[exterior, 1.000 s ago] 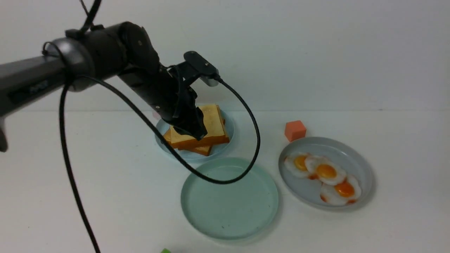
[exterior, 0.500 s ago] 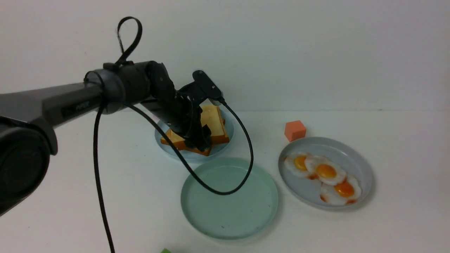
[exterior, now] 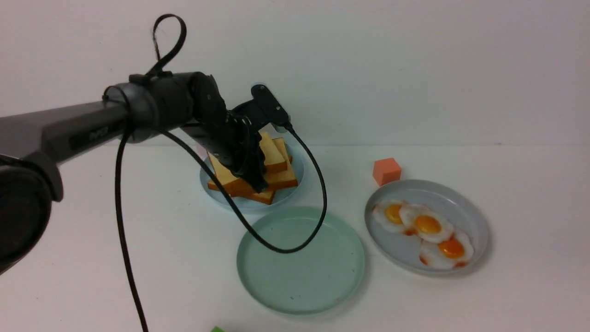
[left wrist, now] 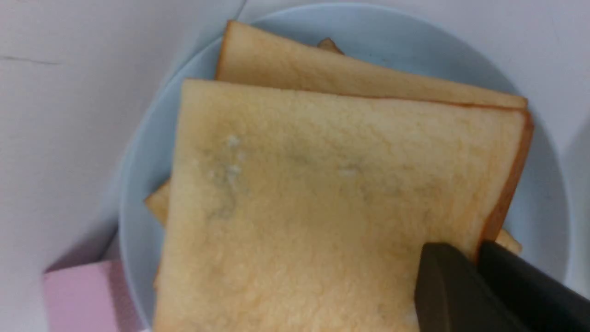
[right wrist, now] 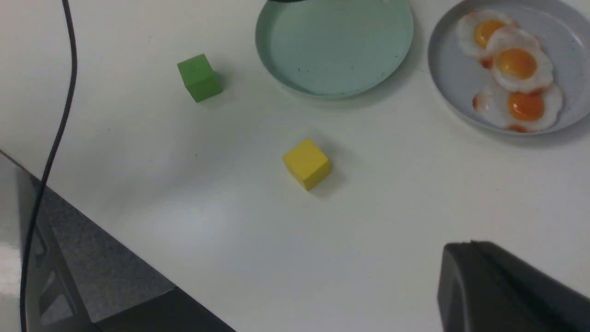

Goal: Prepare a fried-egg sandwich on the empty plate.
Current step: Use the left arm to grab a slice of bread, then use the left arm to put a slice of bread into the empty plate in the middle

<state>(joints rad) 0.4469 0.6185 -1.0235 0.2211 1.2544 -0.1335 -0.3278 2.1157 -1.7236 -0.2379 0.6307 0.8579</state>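
Observation:
Several golden toast slices are stacked on the light-blue plate point(exterior: 249, 206) at the back. My left gripper point(exterior: 258, 184) is shut on the near edge of the top toast slice point(exterior: 276, 159), which sits tilted on the stack. In the left wrist view the two fingers point(left wrist: 477, 251) pinch that slice point(left wrist: 299, 193) at its brown crust. The empty mint-green plate point(exterior: 299, 263) lies in front of the stack. Three fried eggs point(exterior: 426, 224) lie on the grey plate point(exterior: 474, 216) at the right. My right gripper point(right wrist: 465, 246) is shut and empty above the table, out of the front view.
An orange cube point(exterior: 386, 171) stands behind the grey plate. A pink block point(left wrist: 87, 295) touches the light-blue plate. A green cube point(right wrist: 199, 77) and a yellow cube point(right wrist: 306, 163) lie near the table's front edge point(right wrist: 138, 272). The left arm's cable point(exterior: 295, 249) hangs over the mint-green plate.
My left arm came down onto the toast stack and closed on the top slice. That slice has tipped up and the stack has shifted slightly left.

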